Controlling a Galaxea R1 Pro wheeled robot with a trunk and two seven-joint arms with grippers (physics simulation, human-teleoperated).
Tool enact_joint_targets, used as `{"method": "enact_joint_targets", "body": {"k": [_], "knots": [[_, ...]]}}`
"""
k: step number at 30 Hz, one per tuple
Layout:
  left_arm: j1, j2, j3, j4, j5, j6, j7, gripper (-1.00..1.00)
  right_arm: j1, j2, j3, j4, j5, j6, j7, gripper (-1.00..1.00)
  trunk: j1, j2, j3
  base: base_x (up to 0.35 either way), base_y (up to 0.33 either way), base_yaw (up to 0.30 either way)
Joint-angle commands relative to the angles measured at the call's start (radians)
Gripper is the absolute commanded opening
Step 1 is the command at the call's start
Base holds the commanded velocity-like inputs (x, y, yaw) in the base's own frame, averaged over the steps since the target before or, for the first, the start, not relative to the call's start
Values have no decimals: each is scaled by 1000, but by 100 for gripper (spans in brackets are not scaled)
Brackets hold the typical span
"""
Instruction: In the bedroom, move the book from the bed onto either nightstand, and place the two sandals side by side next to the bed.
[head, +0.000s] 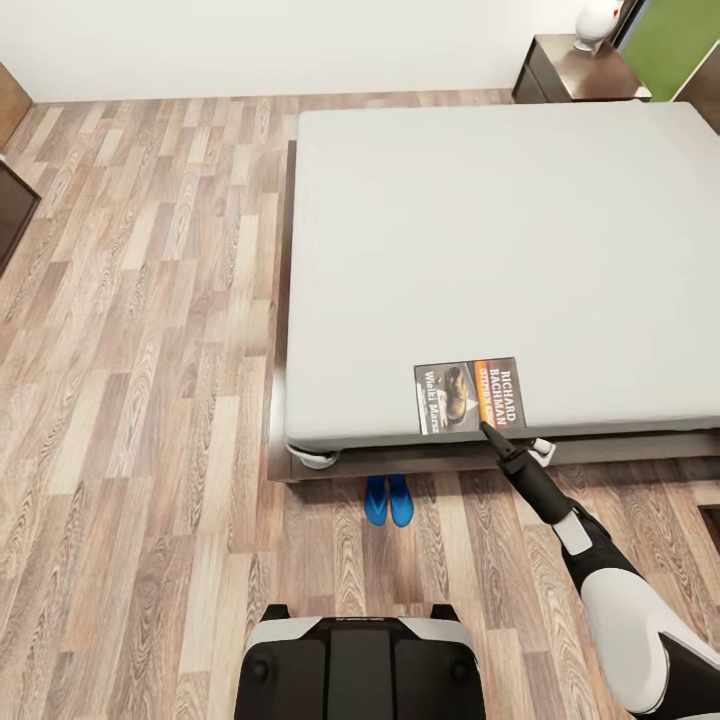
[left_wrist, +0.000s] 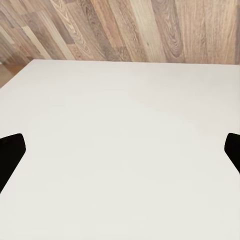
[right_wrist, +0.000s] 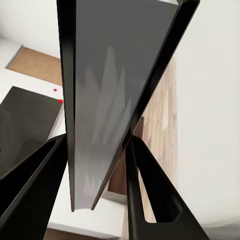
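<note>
Bed (head: 500, 230) edge: right tool (right_wrist: 97, 172) apparently pinching book (head: 469, 395).

Book (head: 469, 396) held in right gripper above bed (head: 500, 250) edge; blue sandals (head: 388, 500) paired on floor beside it

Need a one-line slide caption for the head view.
Right end effector holding the book above the bed's near edge; blue sandals paired on the floor below.

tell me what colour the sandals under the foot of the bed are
Bright blue; the sandals show best in the head view.
</note>
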Motion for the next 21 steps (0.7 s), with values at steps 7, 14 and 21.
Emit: {"method": "enact_joint_targets", "body": {"k": [7, 14, 21], "knots": [[0, 0, -8, 1, 8, -2, 0, 100, -1, -4, -4, 1, 3, 12, 5, -100, 1, -1, -1, 0, 0, 0], [-1, 0, -8, 1, 8, 0, 0, 100, 0, -13, -4, 1, 4, 13, 6, -100, 1, -1, -1, 0, 0, 0], [0, 0, -8, 2, 9, 0, -1, 100, 0, -18, -3, 2, 5, 13, -3, -100, 1, -1, -1, 0, 0, 0]]}}
